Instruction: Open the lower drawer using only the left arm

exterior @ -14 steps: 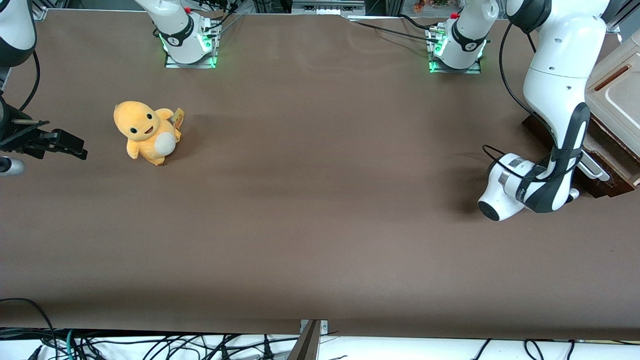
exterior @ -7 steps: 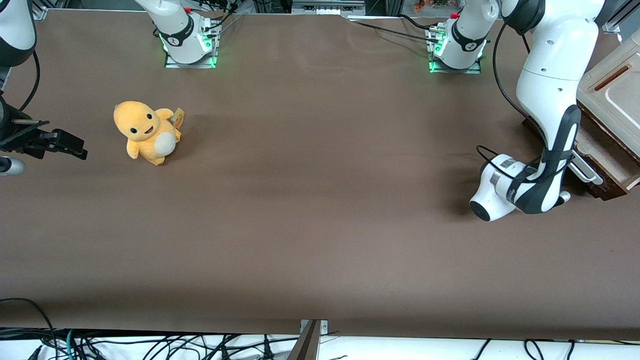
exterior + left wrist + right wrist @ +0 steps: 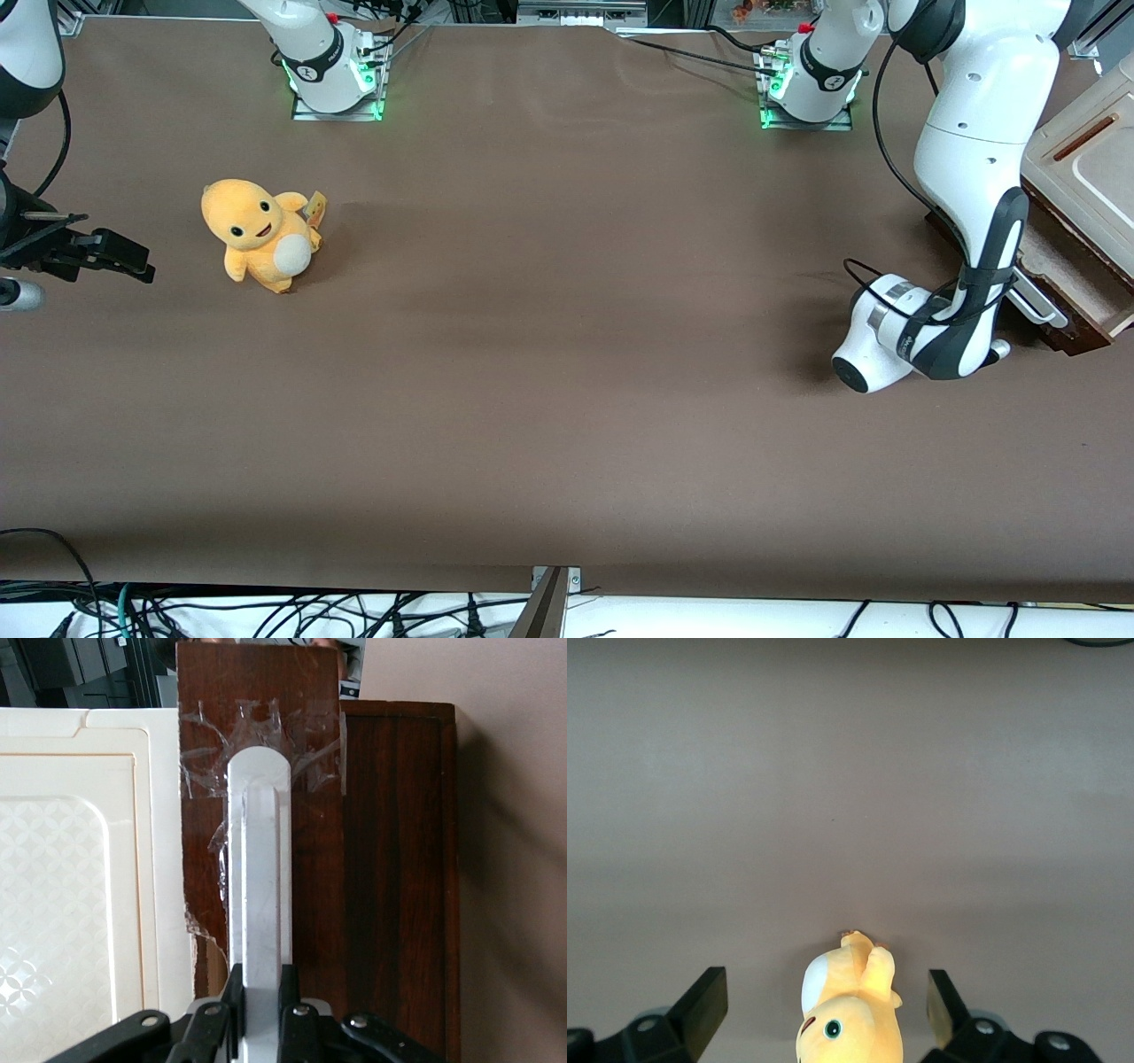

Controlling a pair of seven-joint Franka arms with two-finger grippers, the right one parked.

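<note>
At the working arm's end of the brown table [image 3: 567,425], the left arm [image 3: 974,177] bends down low, its white wrist lying just above the cloth. Its gripper [image 3: 262,1010] is pinched on the white-silver bar handle [image 3: 260,877] of the lower drawer [image 3: 1076,283], one black finger pressed against each side of the bar. The drawer is partly open under the cream-white panel [image 3: 1085,159], showing some of its inside behind its dark wooden front. Toward the parked arm's end, well apart from all this, an orange plush toy [image 3: 257,232] sits upright on the cloth.
</note>
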